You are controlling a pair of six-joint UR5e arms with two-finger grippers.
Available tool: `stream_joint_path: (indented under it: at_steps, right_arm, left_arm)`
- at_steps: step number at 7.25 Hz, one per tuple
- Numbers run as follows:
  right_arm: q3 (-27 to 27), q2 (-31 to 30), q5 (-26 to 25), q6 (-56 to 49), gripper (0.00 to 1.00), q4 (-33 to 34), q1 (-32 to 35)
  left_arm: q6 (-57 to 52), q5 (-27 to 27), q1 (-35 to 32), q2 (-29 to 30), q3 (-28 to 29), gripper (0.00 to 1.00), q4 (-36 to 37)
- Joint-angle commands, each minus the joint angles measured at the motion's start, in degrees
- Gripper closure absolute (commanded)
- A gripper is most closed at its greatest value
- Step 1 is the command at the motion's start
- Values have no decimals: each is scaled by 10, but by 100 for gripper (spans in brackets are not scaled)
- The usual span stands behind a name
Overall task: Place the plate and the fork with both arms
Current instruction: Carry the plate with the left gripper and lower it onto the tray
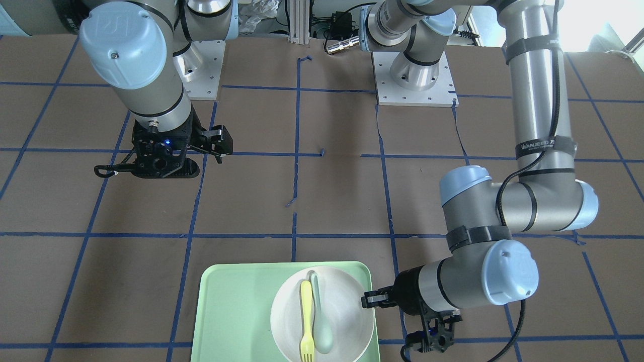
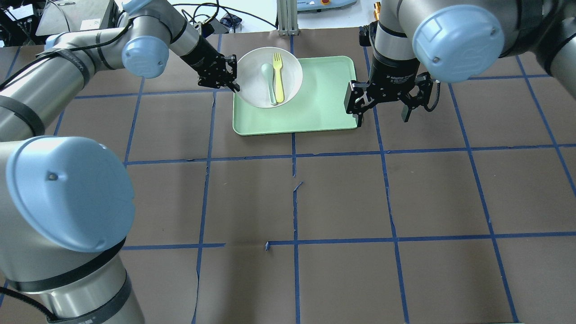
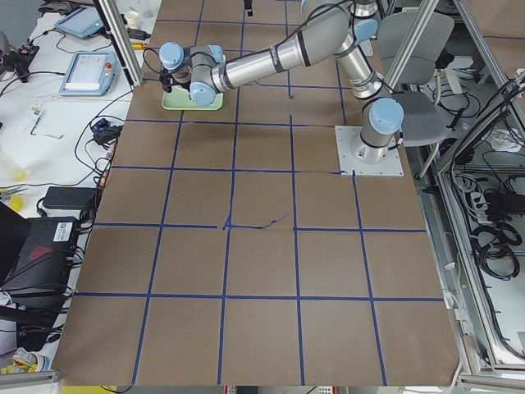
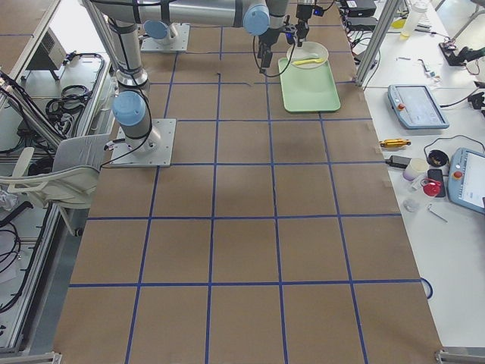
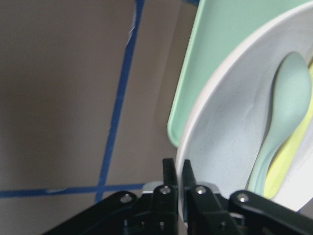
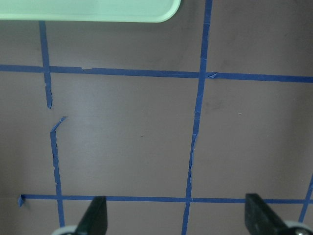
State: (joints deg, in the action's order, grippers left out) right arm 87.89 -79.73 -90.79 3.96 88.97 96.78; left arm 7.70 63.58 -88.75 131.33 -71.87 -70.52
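Left gripper (image 5: pixel 178 167) clamps plate (image 2: pixel 252 86) rim; one-sided pinch risks tilt, sliding fork (image 2: pixel 279 81) and spoon (image 2: pixel 270 84) off.

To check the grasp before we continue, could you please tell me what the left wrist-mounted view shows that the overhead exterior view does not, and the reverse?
Only the left wrist-mounted view shows, close up, the fingers of the left gripper pinching the rim of the plate, one inside and one outside. Only the overhead exterior view shows the right gripper, open and hovering near the tray, and the tines of the fork. Both show the plate held above the tray, with the fork and the spoon lying in it.
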Motion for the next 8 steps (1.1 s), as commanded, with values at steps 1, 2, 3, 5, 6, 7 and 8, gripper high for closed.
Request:
stream_joint_path:
  at_steps: [1,2,3,5,6,7,8]
  right_arm:
    - [0,1,0,1,0,0,1]
    - [0,2,0,0,0,0,1]
    - [1,3,0,0,0,0,1]
    - [0,4,3,-2,0,3,1]
    - [0,4,4,0,0,15,1]
    - [-1,10,10,3,0,46,1]
    - [-12,24,7,0,0,56,1]
  left_arm:
    - [5,2,-29,41,24,100,13]
    - [0,3,-31,51,21,100,14]
    - [-4,2,-33,53,20,100,14]
    - [-4,4,-35,54,17,87,14]
    - [-4,4,-44,52,13,19,21]
    - [2,4,-45,43,6,0,61]
    - [1,9,-44,21,-4,0,64]
